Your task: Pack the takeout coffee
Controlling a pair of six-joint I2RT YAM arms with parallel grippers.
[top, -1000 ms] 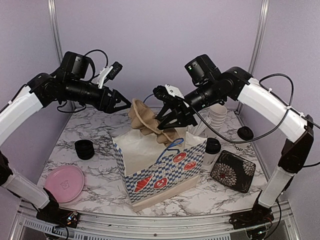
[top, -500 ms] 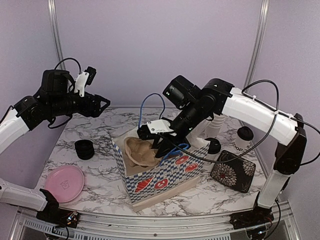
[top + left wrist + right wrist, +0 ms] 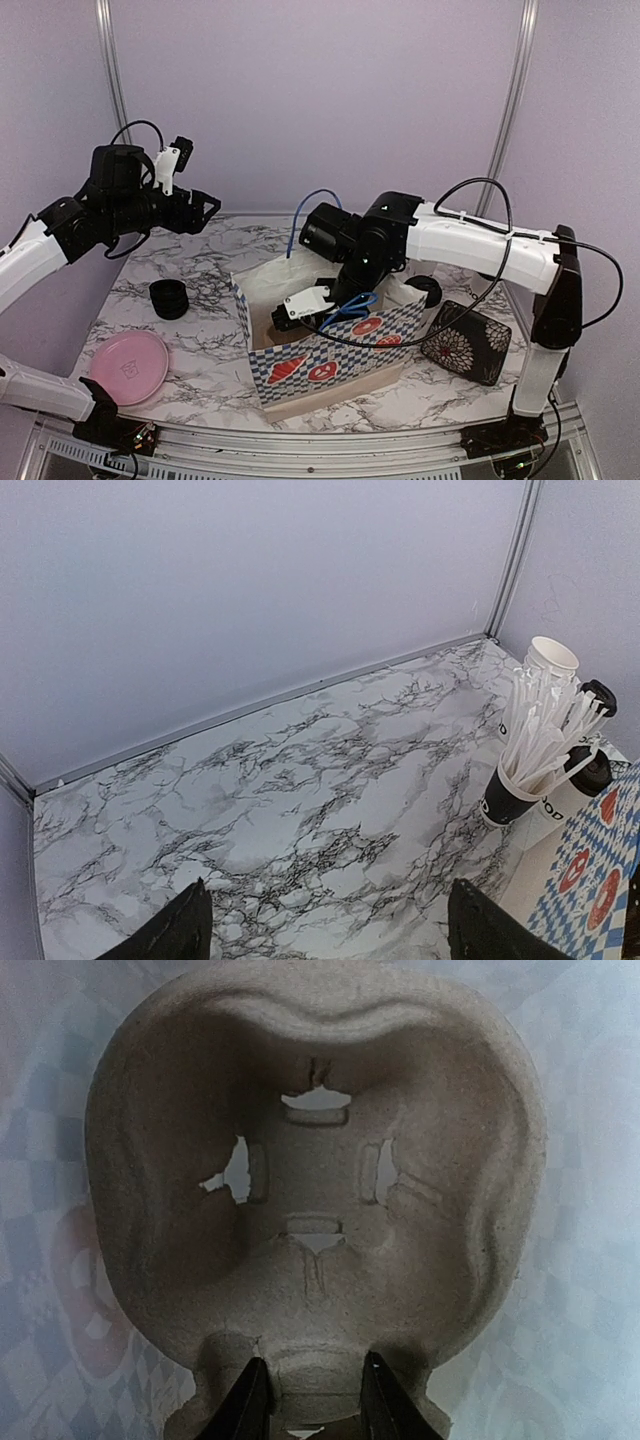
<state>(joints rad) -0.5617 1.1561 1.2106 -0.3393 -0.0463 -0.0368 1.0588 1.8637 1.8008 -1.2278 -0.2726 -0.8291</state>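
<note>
The brown moulded-pulp carrier (image 3: 315, 1190) fills the right wrist view, with the bag's checked paper behind it. My right gripper (image 3: 313, 1400) is shut on a knob of its near rim. From above, my right arm reaches down into the blue-and-white checked paper bag (image 3: 325, 355), and the carrier is hidden inside. A takeout coffee cup with a black lid (image 3: 428, 290) stands behind the bag. Two lidded cups (image 3: 598, 695) (image 3: 585, 770) show in the left wrist view. My left gripper (image 3: 205, 208) (image 3: 330, 935) hangs open and holds nothing, high over the back left of the table.
A black cup of white straws (image 3: 520, 780) and a stack of white cups (image 3: 550, 660) stand by the lidded cups. Black rings (image 3: 168, 298) and a pink plate (image 3: 128, 365) lie at the left. A black floral pouch (image 3: 466, 342) lies right of the bag.
My right arm has lowered the carrier from above the bag down into it. My left arm has drawn back to the left, away from the bag.
</note>
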